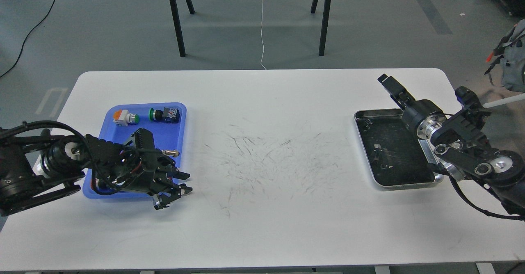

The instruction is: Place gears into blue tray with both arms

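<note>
— Black fingers on the left gripper [177,186], spread apart and holding nothing, hanging over the near right corner of the blue tray [107,131].

— And the right gripper [387,82]?

— Up past the far edge of the silver tray [361,132], pointing away from us. It's too small and dark from here; I can't tell whether it's parted or pinched.

— Where are the gears, then?

— My guess is those tiny dark bits in the silver tray: 1 near its far left corner [368,122], a small clump [380,154] further in. They blur into the dark floor, so I can't swear to it. The blue tray shows only button switches [126,117], orange-capped, green-capped and, mostly hidden under the left arm, red-capped.

— How would they handle?

— Light and stiff, I'd judge, lying flat and prone to skidding. Best pinched across the rim, straight down, fingers barely wider than the piece. Nothing fragile, but easy to flick away.
</note>
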`<state>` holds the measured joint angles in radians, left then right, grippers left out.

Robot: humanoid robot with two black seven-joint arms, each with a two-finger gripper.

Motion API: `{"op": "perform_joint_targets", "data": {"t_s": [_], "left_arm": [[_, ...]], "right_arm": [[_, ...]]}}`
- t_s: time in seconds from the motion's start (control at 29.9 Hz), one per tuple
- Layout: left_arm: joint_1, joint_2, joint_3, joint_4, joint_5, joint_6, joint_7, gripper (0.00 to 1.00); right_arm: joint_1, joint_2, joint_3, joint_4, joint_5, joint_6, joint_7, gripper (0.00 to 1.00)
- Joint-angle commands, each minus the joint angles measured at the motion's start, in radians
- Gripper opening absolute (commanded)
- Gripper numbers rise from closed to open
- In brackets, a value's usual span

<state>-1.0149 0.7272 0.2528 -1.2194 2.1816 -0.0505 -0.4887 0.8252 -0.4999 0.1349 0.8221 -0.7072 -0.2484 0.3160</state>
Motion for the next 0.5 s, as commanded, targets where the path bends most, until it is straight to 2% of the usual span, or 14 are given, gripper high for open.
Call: {"op": "perform_joint_targets", "data": {"t_s": [0.0,0.47], "left_arm": [[0.001,0.001,0.0,0.001,0.0,0.0,0.0,0.35],[0.005,-0.005,-0.003,0.001,0.0,0.018,0.0,0.25]], "right_arm": [[0.0,0.001,0.0,0.0,0.0,0.0,0.0,0.86],[0.0,0.001,-0.001,-0.001,-0.001,0.0,0.0,0.87]]}}
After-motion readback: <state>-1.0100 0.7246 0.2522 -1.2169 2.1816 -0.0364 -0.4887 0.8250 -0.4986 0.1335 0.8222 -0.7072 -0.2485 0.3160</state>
